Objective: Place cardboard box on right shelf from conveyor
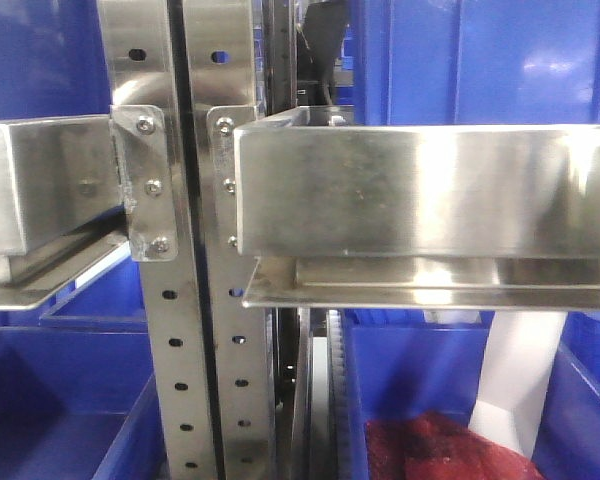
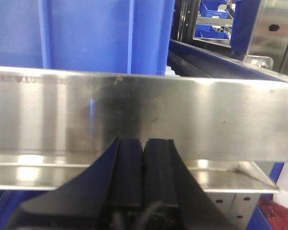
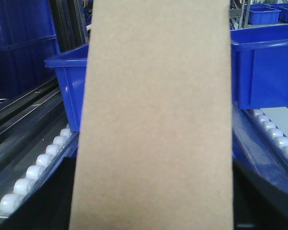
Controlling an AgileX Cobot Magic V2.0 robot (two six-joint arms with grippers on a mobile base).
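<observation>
The plain tan cardboard box (image 3: 156, 110) fills the middle of the right wrist view, standing lengthwise away from the camera. My right gripper (image 3: 153, 206) is shut on it, with dark fingers (image 3: 55, 201) showing at both lower sides of the box. The right shelf (image 1: 420, 190), a wide shiny steel tray with a tall front lip, shows in the front view, and a blue bin stands on it. My left gripper (image 2: 143, 143) is shut and holds nothing, its tips close before the brushed lip of a steel shelf tray (image 2: 134, 110). The conveyor shows on both sides of the box in the right wrist view.
Perforated steel uprights (image 1: 185, 300) separate the right shelf from a narrower steel tray (image 1: 40, 185). Blue bins (image 1: 60, 400) sit below, one holding red material (image 1: 440, 450). In the right wrist view, roller tracks (image 3: 36, 167) and blue bins (image 3: 264, 67) flank the box.
</observation>
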